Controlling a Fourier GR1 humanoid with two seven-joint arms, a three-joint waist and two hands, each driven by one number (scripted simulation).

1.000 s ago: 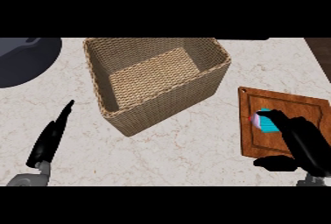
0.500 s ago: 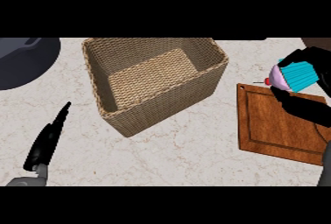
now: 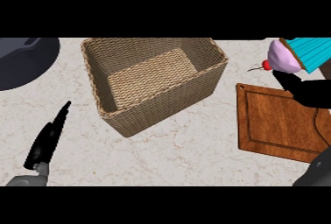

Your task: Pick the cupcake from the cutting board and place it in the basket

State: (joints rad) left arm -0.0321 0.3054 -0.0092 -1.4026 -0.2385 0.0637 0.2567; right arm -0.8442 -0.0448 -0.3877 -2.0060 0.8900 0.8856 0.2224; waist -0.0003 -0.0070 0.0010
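The cupcake (image 3: 298,55), with a teal wrapper, purple frosting and a red cherry, hangs tilted on its side at the upper right, above the counter. My right hand (image 3: 309,91) is curled round it from below and hides part of the wrapper. The wooden cutting board (image 3: 278,122) lies bare at the right. The woven basket (image 3: 155,78) stands in the middle, to the left of the cupcake, with nothing visible inside. My left hand (image 3: 48,138) rests open at the lower left, fingers straight and pointing up.
A dark grey round object (image 3: 22,59) sits at the upper left corner. The marble counter (image 3: 187,157) stretches between the basket and the front edge.
My right hand closed on the cupcake on the board and lifted it up and toward the far right. The board is now bare. The left hand has barely moved.
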